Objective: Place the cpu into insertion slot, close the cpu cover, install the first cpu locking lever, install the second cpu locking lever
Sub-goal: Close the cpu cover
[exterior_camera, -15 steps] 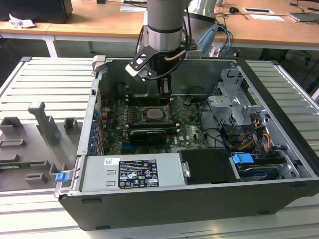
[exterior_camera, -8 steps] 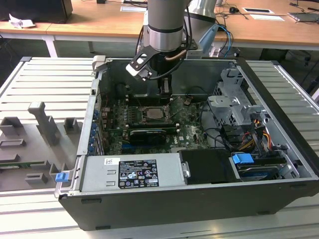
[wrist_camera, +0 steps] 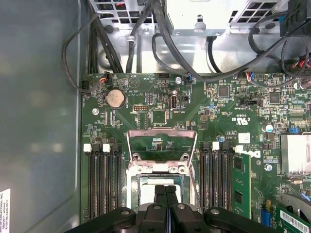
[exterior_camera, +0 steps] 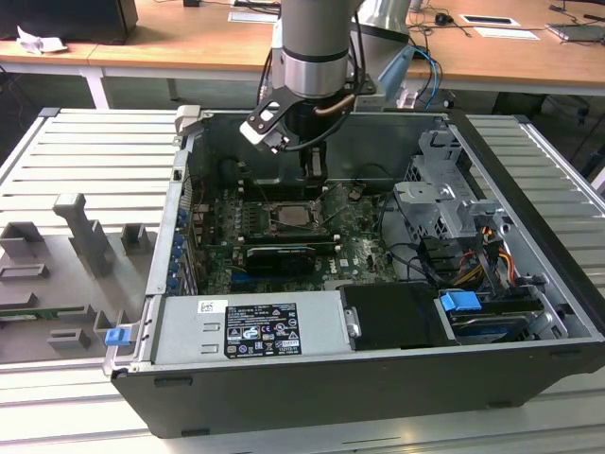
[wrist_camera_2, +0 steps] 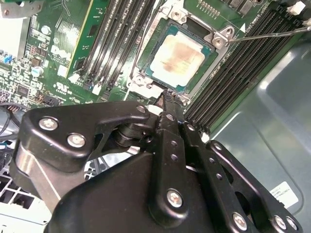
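The cpu (wrist_camera_2: pixel 177 56), a pale silvery-beige square, lies flat in the insertion slot (wrist_camera_2: pixel 142 80) on the green board. My gripper (wrist_camera_2: pixel 166 97) is shut, its black fingers pressed together with nothing between them, tips at the slot's edge just beside the chip. In the first wrist view the gripper (wrist_camera: pixel 165 190) hangs over the cpu (wrist_camera: pixel 147 195), and the cpu cover (wrist_camera: pixel 163 132), a thin grey frame, stands raised beyond the fingers. A thin lever rod (wrist_camera_2: pixel 272 34) sticks out free from a slot corner. In the exterior view the gripper (exterior_camera: pixel 312 175) hovers right above the slot (exterior_camera: pixel 293 216).
Long black memory slots (wrist_camera_2: pixel 107 43) flank the socket on both sides. Thick cables (wrist_camera: pixel 160 39) run across the case beyond the board. A grey power supply (exterior_camera: pixel 250 326), a drive cage (exterior_camera: pixel 444 199) and a black card (exterior_camera: pixel 279 255) crowd the case. The case wall (wrist_camera_2: pixel 272 107) is close by.
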Tool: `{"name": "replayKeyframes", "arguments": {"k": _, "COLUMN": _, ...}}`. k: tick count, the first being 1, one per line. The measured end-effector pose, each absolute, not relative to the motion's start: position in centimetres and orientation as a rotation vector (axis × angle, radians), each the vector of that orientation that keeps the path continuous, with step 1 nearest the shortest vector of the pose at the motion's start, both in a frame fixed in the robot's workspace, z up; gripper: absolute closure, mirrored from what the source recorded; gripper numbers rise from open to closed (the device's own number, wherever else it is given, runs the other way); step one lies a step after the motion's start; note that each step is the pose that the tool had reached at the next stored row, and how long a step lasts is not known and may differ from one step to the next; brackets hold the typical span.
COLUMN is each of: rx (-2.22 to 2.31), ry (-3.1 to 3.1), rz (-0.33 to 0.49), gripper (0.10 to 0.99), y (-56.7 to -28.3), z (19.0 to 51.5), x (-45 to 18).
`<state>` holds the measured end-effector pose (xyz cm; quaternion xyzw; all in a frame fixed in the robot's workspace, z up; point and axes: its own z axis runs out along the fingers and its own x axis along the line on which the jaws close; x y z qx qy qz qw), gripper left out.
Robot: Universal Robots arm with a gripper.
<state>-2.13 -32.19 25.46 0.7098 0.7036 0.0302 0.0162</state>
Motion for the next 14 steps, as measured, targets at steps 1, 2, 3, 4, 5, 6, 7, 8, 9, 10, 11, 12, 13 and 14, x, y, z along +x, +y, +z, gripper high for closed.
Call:
{"name": "replayKeyframes", "arguments": {"k": 1, "rx": 2.207, "ry": 2.187, "rz": 0.094, "gripper": 0.980, "y": -32.2, "z": 25.5, "x": -2.0}}
{"name": "replayKeyframes", "arguments": {"k": 2, "rx": 2.207, "ry": 2.187, "rz": 0.092, "gripper": 0.980, "y": -32.2, "z": 25.5, "x": -1.9}}
{"name": "replayKeyframes", "arguments": {"k": 3, "rx": 2.206, "ry": 2.187, "rz": 0.092, "gripper": 0.980, "y": -32.2, "z": 25.8, "x": -1.7}}
{"name": "replayKeyframes", "arguments": {"k": 4, "rx": 2.206, "ry": 2.187, "rz": 0.092, "gripper": 0.980, "y": -32.2, "z": 26.0, "x": -1.7}}
{"name": "replayKeyframes", "arguments": {"k": 5, "rx": 2.206, "ry": 2.187, "rz": 0.092, "gripper": 0.980, "y": -32.2, "z": 26.1, "x": -1.6}}
{"name": "replayKeyframes", "arguments": {"k": 6, "rx": 2.206, "ry": 2.187, "rz": 0.092, "gripper": 0.980, "y": -32.2, "z": 26.2, "x": -1.5}}
{"name": "replayKeyframes", "arguments": {"k": 7, "rx": 2.206, "ry": 2.187, "rz": 0.092, "gripper": 0.980, "y": -32.2, "z": 26.2, "x": -1.5}}
{"name": "replayKeyframes", "arguments": {"k": 8, "rx": 2.206, "ry": 2.187, "rz": 0.092, "gripper": 0.980, "y": -32.2, "z": 26.2, "x": -1.3}}
{"name": "replayKeyframes", "arguments": {"k": 9, "rx": 2.206, "ry": 2.187, "rz": 0.092, "gripper": 0.980, "y": -32.2, "z": 26.2, "x": -1.3}}
{"name": "replayKeyframes", "arguments": {"k": 10, "rx": 2.206, "ry": 2.186, "rz": 0.091, "gripper": 0.980, "y": -32.2, "z": 26.2, "x": -1.2}}
{"name": "replayKeyframes", "arguments": {"k": 11, "rx": 2.206, "ry": 2.186, "rz": 0.091, "gripper": 0.980, "y": -32.2, "z": 26.2, "x": -1.1}}
{"name": "replayKeyframes", "arguments": {"k": 12, "rx": 2.206, "ry": 2.187, "rz": 0.091, "gripper": 0.980, "y": -32.2, "z": 26.2, "x": -0.9}}
{"name": "replayKeyframes", "arguments": {"k": 13, "rx": 2.206, "ry": 2.187, "rz": 0.091, "gripper": 0.980, "y": -32.2, "z": 26.2, "x": -0.8}}
{"name": "replayKeyframes", "arguments": {"k": 14, "rx": 2.206, "ry": 2.186, "rz": 0.091, "gripper": 0.980, "y": -32.2, "z": 26.2, "x": -0.7}}
